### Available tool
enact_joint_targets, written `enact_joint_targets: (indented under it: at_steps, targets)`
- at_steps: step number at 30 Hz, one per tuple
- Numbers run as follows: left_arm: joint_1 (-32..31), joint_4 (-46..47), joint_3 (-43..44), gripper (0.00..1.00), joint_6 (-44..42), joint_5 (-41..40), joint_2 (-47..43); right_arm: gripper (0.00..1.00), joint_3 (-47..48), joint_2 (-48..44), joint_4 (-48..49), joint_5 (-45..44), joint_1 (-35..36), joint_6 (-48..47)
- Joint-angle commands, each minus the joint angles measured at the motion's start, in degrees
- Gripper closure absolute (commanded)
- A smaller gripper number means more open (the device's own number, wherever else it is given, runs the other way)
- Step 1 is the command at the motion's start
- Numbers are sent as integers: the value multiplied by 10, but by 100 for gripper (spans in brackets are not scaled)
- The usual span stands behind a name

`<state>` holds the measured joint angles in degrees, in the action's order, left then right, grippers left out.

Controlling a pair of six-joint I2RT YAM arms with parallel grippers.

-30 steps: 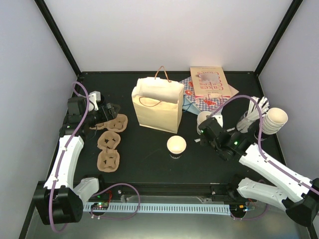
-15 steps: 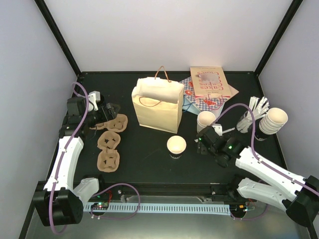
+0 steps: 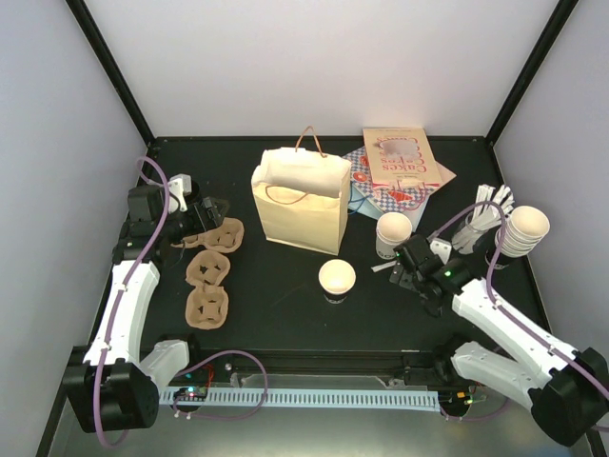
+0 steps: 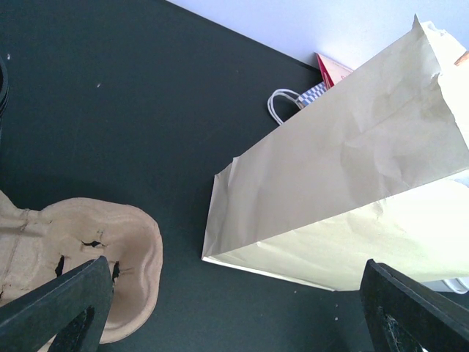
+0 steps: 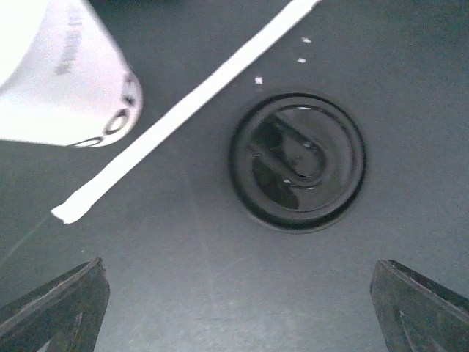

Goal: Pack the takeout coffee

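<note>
Right claw (image 5: 234,312) wide open, empty, over loose black lid (image 5: 297,161) flat on table (image 5: 183,279). Left claw (image 4: 234,315) open too. Lidless coffee cup (image 3: 337,277) stands before bag (image 3: 300,205). Risk: flat lid skids when pinched, or claw snags paper strip (image 5: 183,110), bumps nearby white cup (image 5: 58,73).

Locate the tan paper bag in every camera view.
Top external: the tan paper bag stands upright at the centre, toward the back.
Left wrist: the bag fills the right half.
Right wrist: not in it.
Shared landmark: the brown moulded-cardboard cup carrier, left of the bag in the top external view and at lower left in the left wrist view.
</note>
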<state>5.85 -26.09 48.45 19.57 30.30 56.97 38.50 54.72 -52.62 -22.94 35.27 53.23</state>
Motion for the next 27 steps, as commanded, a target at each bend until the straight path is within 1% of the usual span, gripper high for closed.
enact_joint_targets:
  at_steps: [1,6,13,19,27]
  targets:
    - [-4,10,0,5,-8,17,-13,0,-27,-14,24,19,-63,1]
    - [-4,12,1,5,-8,17,-12,3,-29,2,29,8,-97,-1]
    - [-4,11,1,5,-8,17,-11,5,-29,46,78,59,-183,-54]
    - [-4,11,2,5,-9,15,-10,5,-9,86,89,58,-195,-70]
    - [-4,11,1,5,-9,16,-10,7,-8,121,104,72,-210,-73]
